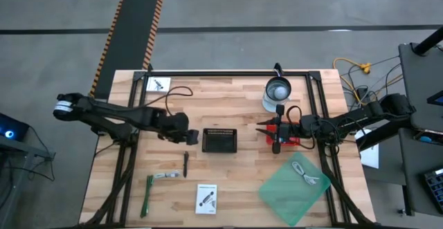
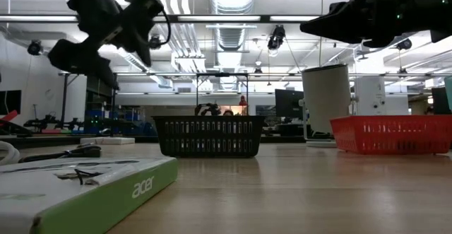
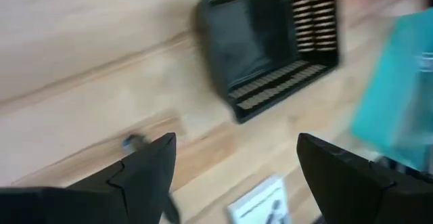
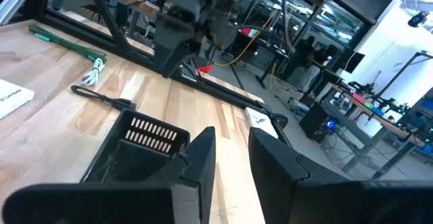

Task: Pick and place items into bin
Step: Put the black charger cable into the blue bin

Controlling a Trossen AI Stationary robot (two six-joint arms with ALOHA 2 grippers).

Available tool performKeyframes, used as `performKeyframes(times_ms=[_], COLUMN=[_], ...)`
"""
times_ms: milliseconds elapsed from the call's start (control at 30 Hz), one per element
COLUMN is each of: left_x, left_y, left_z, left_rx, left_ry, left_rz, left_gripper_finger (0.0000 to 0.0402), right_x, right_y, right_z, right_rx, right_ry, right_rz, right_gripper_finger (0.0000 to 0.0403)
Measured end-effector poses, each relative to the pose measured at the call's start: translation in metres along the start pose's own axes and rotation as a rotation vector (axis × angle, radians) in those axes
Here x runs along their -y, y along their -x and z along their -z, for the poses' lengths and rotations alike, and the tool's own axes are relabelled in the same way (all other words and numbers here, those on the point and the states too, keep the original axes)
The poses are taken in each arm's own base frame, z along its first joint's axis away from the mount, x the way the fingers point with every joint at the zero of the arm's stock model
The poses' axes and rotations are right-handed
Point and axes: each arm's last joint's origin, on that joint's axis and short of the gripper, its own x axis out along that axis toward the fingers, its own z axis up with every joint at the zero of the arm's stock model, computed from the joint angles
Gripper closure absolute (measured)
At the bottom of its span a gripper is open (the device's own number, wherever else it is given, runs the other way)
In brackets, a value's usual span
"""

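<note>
At the middle of the desk [image 1: 228, 104] we have the black mesh bin [image 1: 219, 140], and the items yet to go in lie mostly toward the near edge on the left arm's side: a dark stick [image 1: 186, 165] just below the bin's left corner with its long axis running front to back, a long green strip tool [image 1: 147, 195] lying the same way farther out, a coiled white cable [image 1: 168, 176] between them, and a white printed card [image 1: 206, 198] near the front edge. Our left claw [image 1: 191, 138] hovers just beside the bin's left wall with its jaws spread wide and nothing between them. We judge it the nearer arm to the stick, which sits a little toward the front from it. Our right claw [image 1: 264, 126] hangs on the bin's other side over a red basket [image 1: 285, 136], fingers drawn narrow, and we see nothing gripped in them.
</note>
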Motion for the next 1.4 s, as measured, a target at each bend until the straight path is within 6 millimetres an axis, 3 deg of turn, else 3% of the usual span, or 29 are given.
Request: performKeyframes(times_ms=[767,1400], left_x=[-0.003,-0.016], left_y=[-0.038,-0.076], left_z=[0.036,0.045], left_rx=[-0.158,-0.204], left_ry=[0.074,0.022], left_rz=[-0.178,-0.335], left_gripper_finger=[0.0112,0.0112], right_x=[0.0,0.0], right_y=[0.0,0.0], right_z=[0.0,0.0], right_rx=[-0.002,-0.001], right_ry=[0.004,0.006], right_rz=[-0.001,-0.001], right_gripper_finger=[0.0335,0.0335])
